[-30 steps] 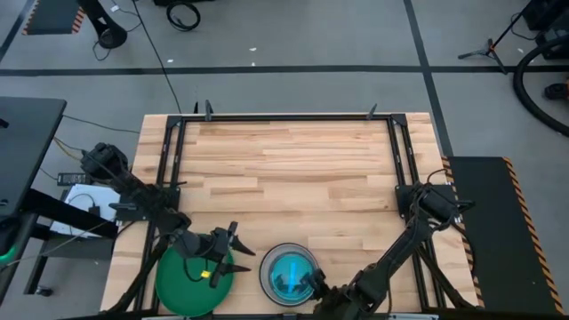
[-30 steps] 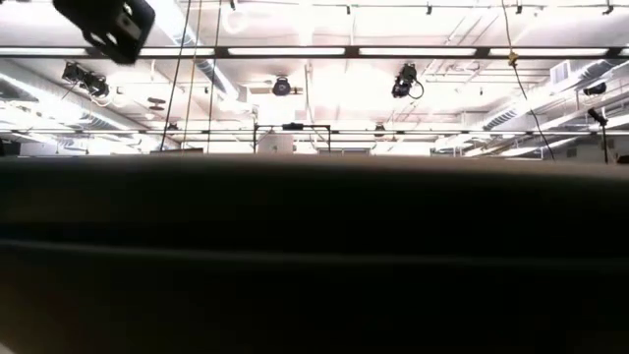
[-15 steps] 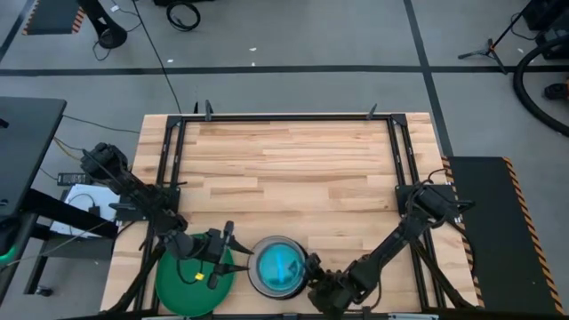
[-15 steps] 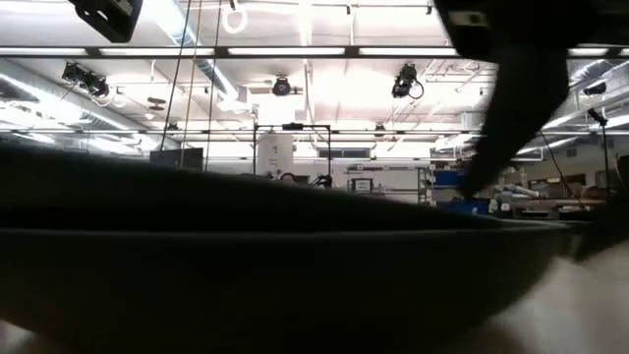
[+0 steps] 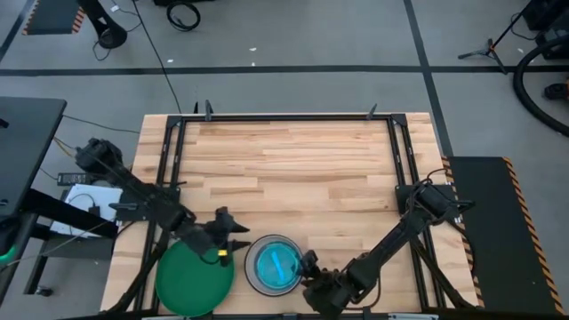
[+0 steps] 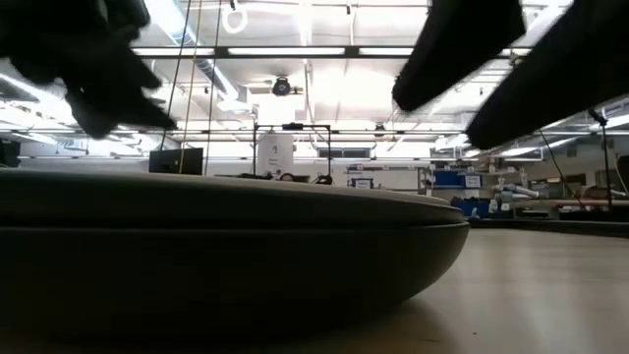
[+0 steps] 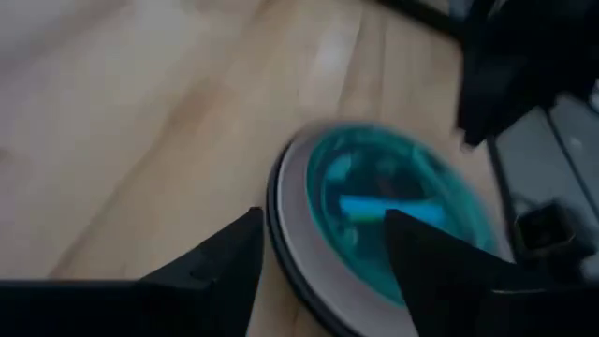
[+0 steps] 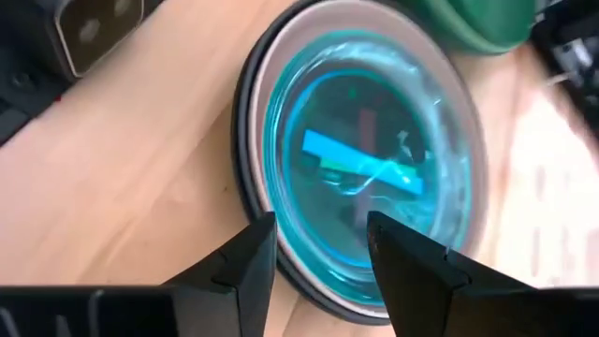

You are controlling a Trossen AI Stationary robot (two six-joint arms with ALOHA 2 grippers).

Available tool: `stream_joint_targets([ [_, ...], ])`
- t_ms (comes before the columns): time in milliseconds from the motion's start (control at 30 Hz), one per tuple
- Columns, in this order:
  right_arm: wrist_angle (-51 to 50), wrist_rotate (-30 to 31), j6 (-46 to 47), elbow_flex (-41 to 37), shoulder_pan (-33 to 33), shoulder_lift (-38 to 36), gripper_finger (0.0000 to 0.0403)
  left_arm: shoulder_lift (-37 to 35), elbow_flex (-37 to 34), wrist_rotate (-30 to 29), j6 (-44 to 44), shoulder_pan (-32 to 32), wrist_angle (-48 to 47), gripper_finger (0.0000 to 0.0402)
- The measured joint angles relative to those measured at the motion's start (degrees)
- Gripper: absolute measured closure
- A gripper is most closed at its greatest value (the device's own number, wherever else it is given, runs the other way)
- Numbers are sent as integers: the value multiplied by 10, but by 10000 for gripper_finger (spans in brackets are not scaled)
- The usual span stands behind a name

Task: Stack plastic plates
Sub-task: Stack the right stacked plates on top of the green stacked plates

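A stack of three plates lies flat on the table near its front edge: a cyan plate (image 5: 276, 263) on a whitish-grey one (image 8: 257, 103) on a black one (image 8: 240, 159). A large dark green plate (image 5: 191, 280) lies flat to its left. My left gripper (image 5: 238, 242) is open and empty, just left of the stack and beyond the green plate's far right rim. In its wrist view (image 7: 323, 253) it points at the stack (image 7: 393, 215). My right gripper (image 5: 308, 264) is open at the stack's right rim, with its fingers (image 8: 253, 262) over that rim. My right gripper stands with its open fingers at the right rim of the plate stack (image 8: 309, 300), coming slanted down from the table's right side. I cannot tell whether the fingers touch the rim.
A black frame rail (image 5: 284, 117) runs round the wooden tabletop. The far half of the table (image 5: 284, 169) is bare wood. In the low view the stack's dark rim (image 6: 226, 256) fills the foreground.
The plate stack has slid along the table toward its left edge, close to the green plate, with my right gripper following at its right rim. My left gripper has moved off the green plate, toward the far edge and a little right.
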Motion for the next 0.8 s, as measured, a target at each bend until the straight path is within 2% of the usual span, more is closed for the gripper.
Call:
stream_joint_targets([
  [67, -15, 20, 0, 13, 7, -1, 225, 23, 0, 20, 4, 14, 10, 153],
  [233, -53, 96, 5, 47, 25, -16, 225, 69, 0, 25, 39, 41, 35, 101],
  [333, -84, 128, 40, 49, 27, -36, 226, 86, 13, 20, 57, 51, 34, 95],
  [433, -129, 156, 104, 50, 15, -71, 226, 102, 54, 17, 74, 49, 29, 103],
  [500, -166, 169, 154, 50, 0, -96, 226, 107, 84, 21, 69, 49, -15, 108],
  [667, -249, 167, 271, 47, -67, -155, 226, 115, 157, 22, 11, 64, -210, 110],
  [800, -248, 125, 278, 15, -129, -194, 226, 115, 174, 24, -39, 67, -245, 111],
])
